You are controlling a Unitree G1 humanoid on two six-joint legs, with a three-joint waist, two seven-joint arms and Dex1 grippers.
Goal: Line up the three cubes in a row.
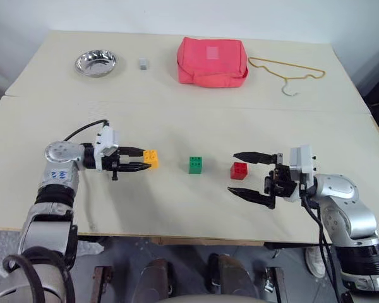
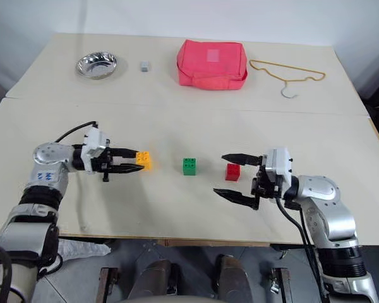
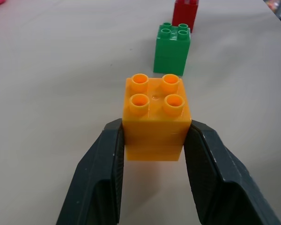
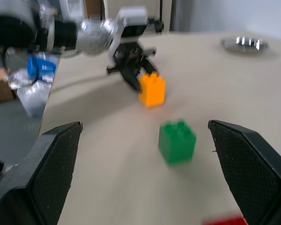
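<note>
- Left gripper is closed on the orange cube; the left wrist view shows the two black fingers pressed against the cube's opposite sides, studs up, with the cube resting on the table.
- Orange cube sits at the left end of the row, at about 9 o'clock from the green cube, with a clear gap between them.
- Green cube stands alone in the middle, studs up, touched by neither gripper.
- Red cube stands at about 3 o'clock from the green one, again with a gap, and slightly nearer the robot, so the three run roughly in one line across the table.
- Right gripper has its fingers spread wide and holds nothing; it points toward 9 o'clock, one fingertip beyond the red cube and the other nearer the robot, the cube lying at the mouth of the gap and not gripped.
- Along the far edge, from left to right: a steel bowl, a tiny grey block, a red pouch and a wire hanger, all well apart from the cubes.
</note>
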